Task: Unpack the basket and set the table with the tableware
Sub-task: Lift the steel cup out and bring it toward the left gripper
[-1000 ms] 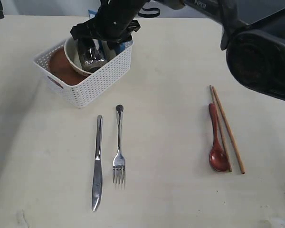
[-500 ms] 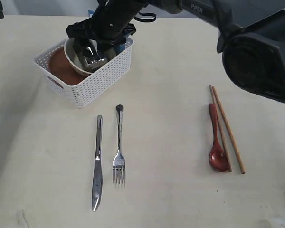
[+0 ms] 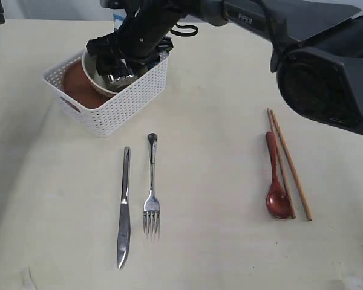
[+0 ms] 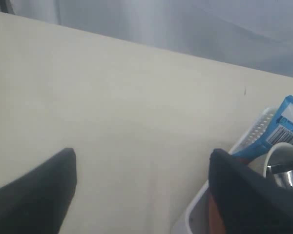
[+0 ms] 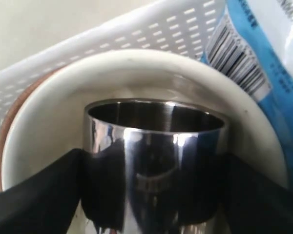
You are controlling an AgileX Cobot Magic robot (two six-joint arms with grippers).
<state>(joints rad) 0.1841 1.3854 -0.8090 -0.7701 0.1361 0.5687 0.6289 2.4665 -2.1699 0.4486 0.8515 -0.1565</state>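
The white basket (image 3: 118,106) stands at the table's (image 3: 218,84) back left. It holds the cream bowl (image 3: 91,75), a reddish-brown plate (image 3: 78,90) and a blue packet (image 3: 117,18). The steel cup (image 5: 151,146) stands in the bowl (image 5: 49,131). My right gripper (image 5: 154,165) reaches into the basket from above, its fingers pressed on both sides of the cup (image 3: 116,77). The knife (image 3: 124,205) and fork (image 3: 151,187) lie side by side in front of the basket. The dark red spoon (image 3: 276,181) and chopsticks (image 3: 290,166) lie at the right. My left gripper (image 4: 141,156) hangs open over bare table beside the basket (image 4: 256,131).
The right arm's dark links (image 3: 327,66) stretch across the back right above the table. The blue packet (image 5: 263,53) leans against the basket wall (image 5: 136,34) close behind the bowl.
The right gripper has shifted slightly left and lower into the basket around the cup. The cutlery on the table has not moved.
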